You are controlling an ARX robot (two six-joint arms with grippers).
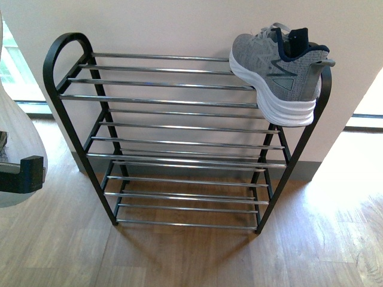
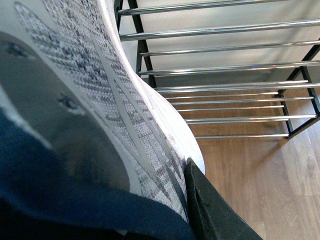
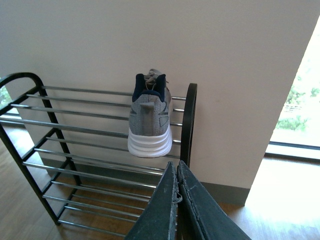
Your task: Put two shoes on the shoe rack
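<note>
A pale wall (image 1: 179,24) and a brown wood floor (image 1: 179,257) are seen. A tall open shoe rack with a black frame and shelves of thin shiny metal rods (image 1: 179,143) is stood on the floor, close against the wall.

One grey knit sneaker with a thick white sole and navy lining (image 1: 278,69) is set on the top shelf. It is at the right end, just beside the rounded side top. Its toe is pointed at the wall, and its heel is stuck out past the front rod.

A second grey knit sneaker (image 2: 100,125) is held up in the air to the left of the rack, apart from it. In the front view only a blurred white part of it is seen at the left edge.

The left gripper (image 1: 30,173) is clamped on this second sneaker. One black finger (image 2: 215,210) is seen pressed against the shoe's side, and the other finger is hidden.

The right gripper (image 3: 176,170) is pointed at the rack and kept apart from it. Its two dark fingers are pressed together, and nothing is held between them.
</note>
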